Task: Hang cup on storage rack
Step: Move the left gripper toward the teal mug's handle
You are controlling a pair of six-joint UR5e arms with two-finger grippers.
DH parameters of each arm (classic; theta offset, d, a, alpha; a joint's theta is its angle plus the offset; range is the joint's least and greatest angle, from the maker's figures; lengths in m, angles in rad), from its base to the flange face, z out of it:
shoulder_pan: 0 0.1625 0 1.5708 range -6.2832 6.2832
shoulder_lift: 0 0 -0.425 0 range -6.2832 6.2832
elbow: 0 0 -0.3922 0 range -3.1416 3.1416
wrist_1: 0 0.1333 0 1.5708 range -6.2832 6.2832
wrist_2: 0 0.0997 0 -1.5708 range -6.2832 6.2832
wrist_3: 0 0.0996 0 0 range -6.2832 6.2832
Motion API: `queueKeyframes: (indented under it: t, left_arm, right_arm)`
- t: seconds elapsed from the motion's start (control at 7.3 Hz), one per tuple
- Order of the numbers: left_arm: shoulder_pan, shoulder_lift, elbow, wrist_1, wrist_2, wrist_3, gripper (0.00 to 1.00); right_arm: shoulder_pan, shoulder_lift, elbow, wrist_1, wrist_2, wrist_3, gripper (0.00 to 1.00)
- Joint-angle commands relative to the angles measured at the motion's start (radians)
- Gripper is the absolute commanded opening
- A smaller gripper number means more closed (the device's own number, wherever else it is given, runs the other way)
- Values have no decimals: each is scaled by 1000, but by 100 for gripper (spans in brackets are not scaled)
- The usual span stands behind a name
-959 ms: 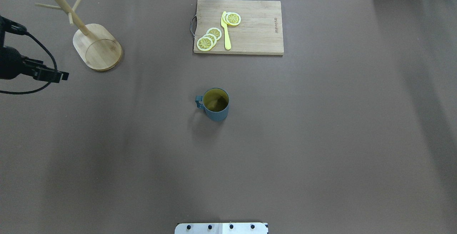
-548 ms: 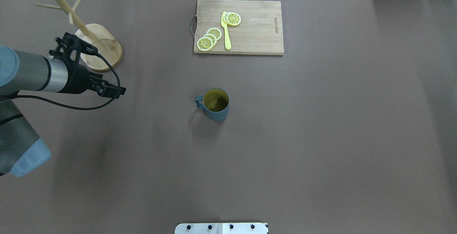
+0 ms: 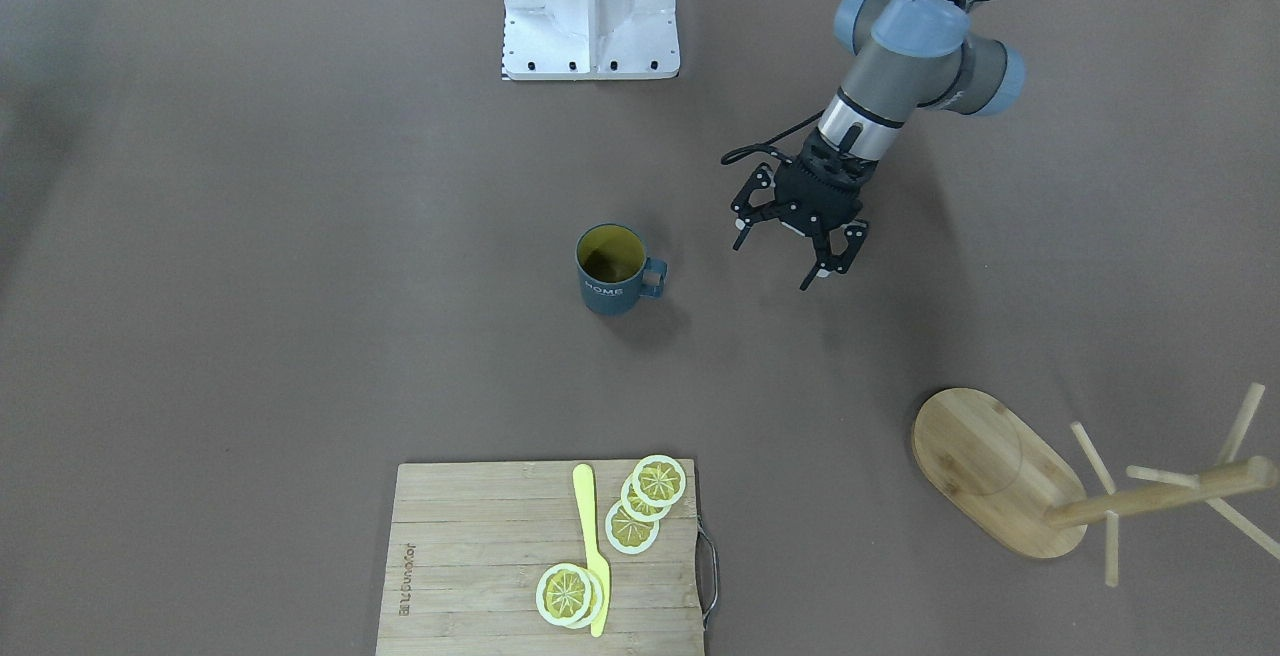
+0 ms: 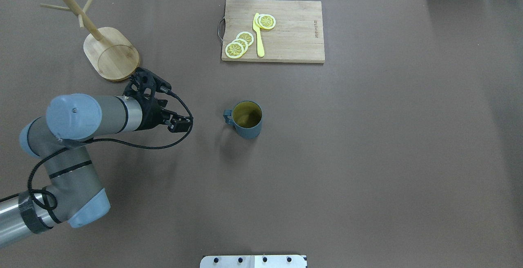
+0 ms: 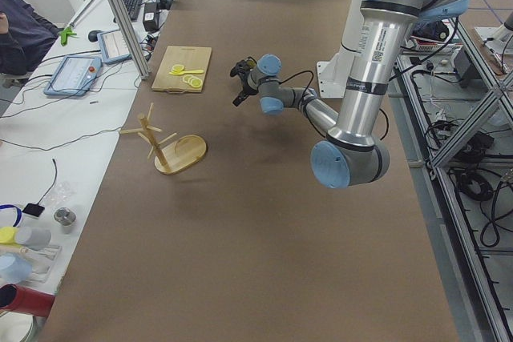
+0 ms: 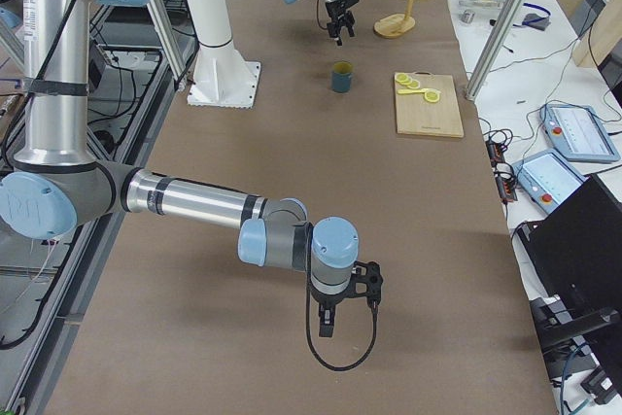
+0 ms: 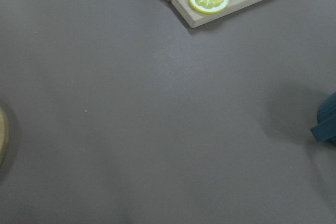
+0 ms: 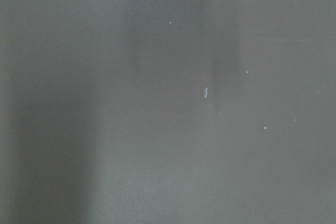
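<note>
The dark blue-grey cup (image 4: 246,119) stands upright mid-table, with its handle toward my left gripper; it also shows in the front view (image 3: 610,274) and at the right edge of the left wrist view (image 7: 328,121). My left gripper (image 3: 785,256) is open and empty, hovering a short way from the handle side, apart from the cup; it also shows in the overhead view (image 4: 181,123). The bamboo storage rack (image 4: 111,53) stands at the far left, with bare pegs (image 3: 1160,498). My right gripper (image 6: 328,323) shows only in the right side view; it is open and empty.
A wooden cutting board (image 4: 292,35) with lemon slices (image 4: 239,44) and a yellow knife (image 4: 258,35) lies beyond the cup at the table's far edge. The robot's white base plate (image 3: 590,6) is at the near edge. The right wrist view shows only brown table.
My left arm has swung in from the table's left edge toward the cup, passing in front of the rack base. The cup and the rack have not moved.
</note>
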Motion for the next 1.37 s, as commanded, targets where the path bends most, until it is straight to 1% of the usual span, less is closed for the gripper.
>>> queueKeyframes:
  t: [0.0, 0.27, 0.41, 0.68, 0.82, 0.96, 1.23]
  left_arm:
    - [33, -47, 36, -5, 12, 3, 89]
    - [45, -107, 88, -9, 12, 5, 88]
    - [50, -142, 135, -47, 12, 8, 88]
    - [50, -150, 246, -197, 12, 15, 85]
    - [50, -151, 260, -216, 9, 14, 77]
    - [50, -165, 259, -215, 7, 12, 72]
    - [50, -168, 259, -215, 7, 11, 72]
  right_arm:
    - [0, -2, -11, 5, 0, 2, 100]
    - [0, 0, -10, 5, 8, 2, 100]
    - [0, 0, -10, 5, 9, 3, 100]
    - [0, 0, -10, 5, 9, 3, 100]
    - [0, 0, -10, 5, 9, 3, 100]
    - [0, 0, -10, 5, 9, 3, 100]
    - [0, 4, -10, 5, 11, 5, 100]
